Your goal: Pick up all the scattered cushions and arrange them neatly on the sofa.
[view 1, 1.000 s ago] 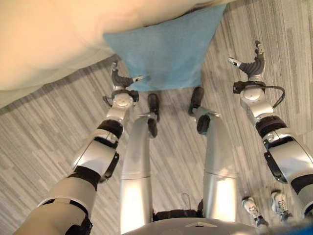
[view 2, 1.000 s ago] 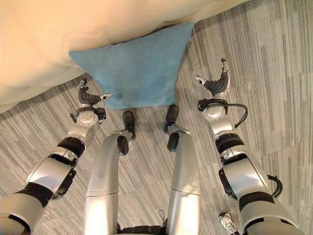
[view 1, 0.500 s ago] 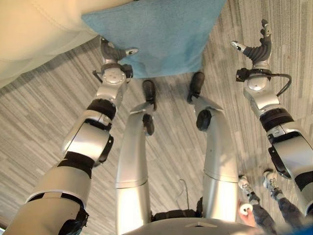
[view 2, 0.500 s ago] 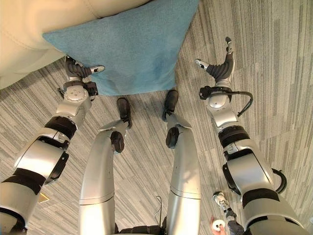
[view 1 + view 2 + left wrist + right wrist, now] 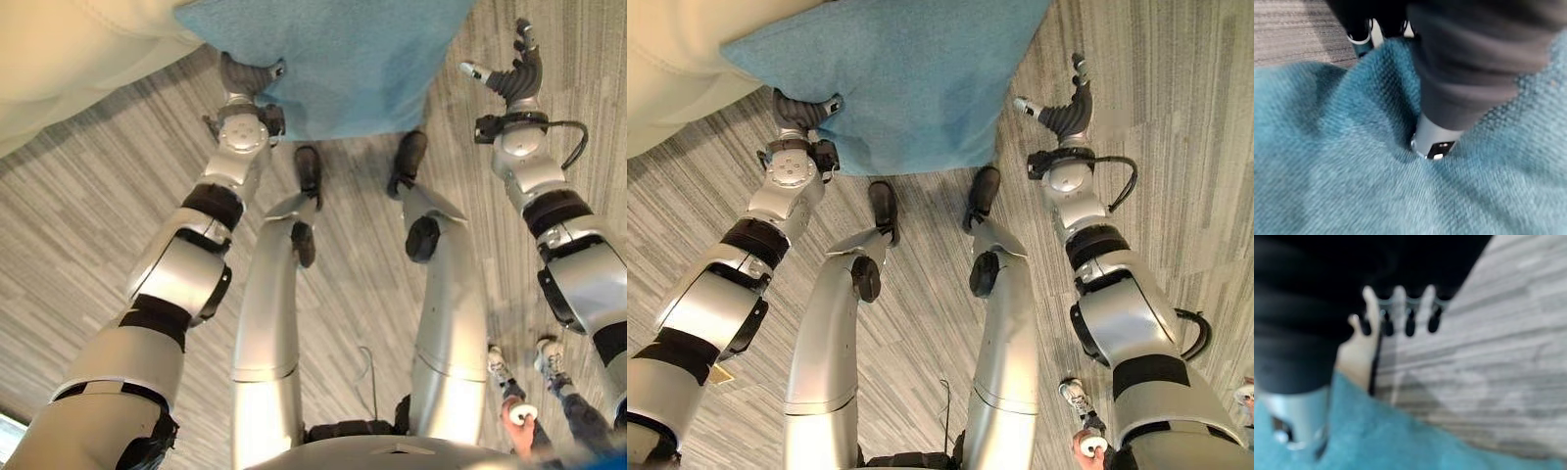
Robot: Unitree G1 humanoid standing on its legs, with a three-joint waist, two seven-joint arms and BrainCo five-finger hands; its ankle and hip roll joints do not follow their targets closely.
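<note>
Sofa (image 5: 59,59) looming cream at upper left, blue cushion (image 5: 911,78) lying on floor against it — left hand (image 5: 247,78) now pressing into its near corner, grip impossible to tell, right hand (image 5: 1063,108) spread open, closing in beside it.

Blue cushion (image 5: 901,78) — coarse woven cloth, matt, cream sofa (image 5: 69,59) smooth, floor (image 5: 88,255) — streaked grey wood-look

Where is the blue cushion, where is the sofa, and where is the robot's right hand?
blue cushion (image 5: 911,78), right eye view, on the middle of its fabric.
sofa (image 5: 69,59), left eye view, on its cream side.
right hand (image 5: 1068,116), right eye view, on the dark palm below the fingers.
</note>
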